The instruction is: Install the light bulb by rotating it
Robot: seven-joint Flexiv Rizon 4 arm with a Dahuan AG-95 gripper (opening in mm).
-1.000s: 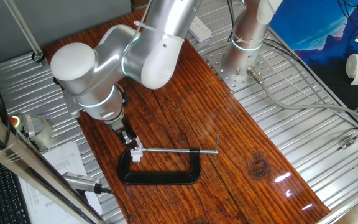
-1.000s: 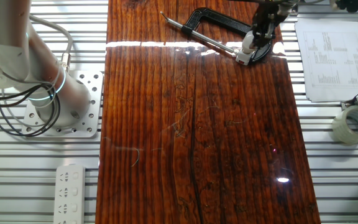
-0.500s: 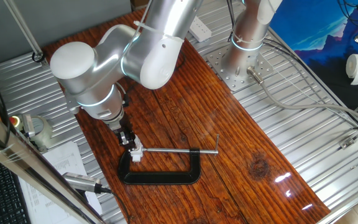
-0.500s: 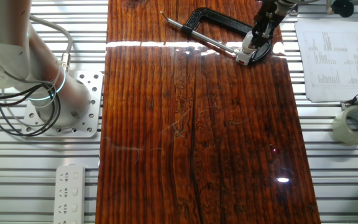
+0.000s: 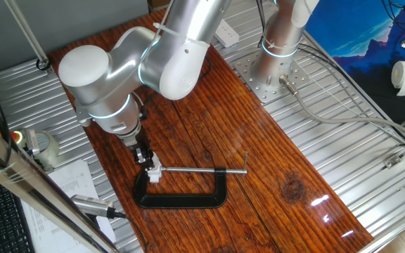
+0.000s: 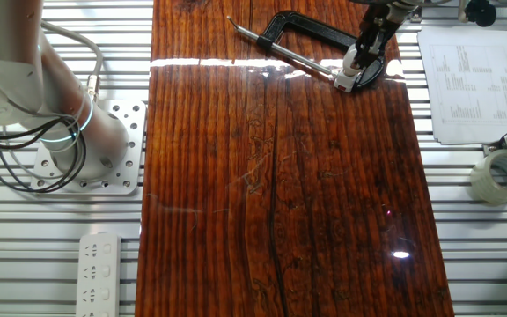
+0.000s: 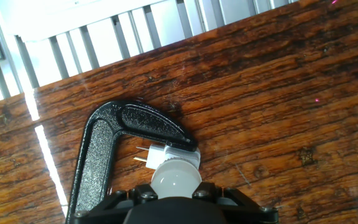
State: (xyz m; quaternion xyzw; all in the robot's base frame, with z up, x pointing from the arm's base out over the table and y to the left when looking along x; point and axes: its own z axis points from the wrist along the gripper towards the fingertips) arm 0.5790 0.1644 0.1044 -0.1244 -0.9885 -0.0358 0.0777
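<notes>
The light bulb (image 7: pixel 176 179) is a small white frosted dome. It sits base-down in the white socket block (image 7: pixel 178 157), which the black C-clamp (image 7: pixel 98 163) holds on the wooden table. My gripper (image 7: pixel 176 194) is shut on the bulb, with one finger on each side of the dome. In one fixed view my gripper (image 5: pixel 145 156) points down onto the white socket block (image 5: pixel 155 173) at the clamp's (image 5: pixel 181 199) left end. In the other fixed view my gripper (image 6: pixel 366 46) is over the socket block (image 6: pixel 347 77); the bulb is hard to make out there.
The clamp's screw rod (image 5: pixel 202 170) runs right from the socket. A paper sheet (image 6: pixel 465 84) and a tape roll (image 6: pixel 500 176) lie on the metal rack beside the wooden table (image 6: pixel 280 194). A power strip (image 6: pixel 99 271) lies near the arm base (image 6: pixel 86 150).
The wrist and elbow have shifted slightly, as in a small turn of the hand over the socket. The bulb, socket and clamp stay in place.
</notes>
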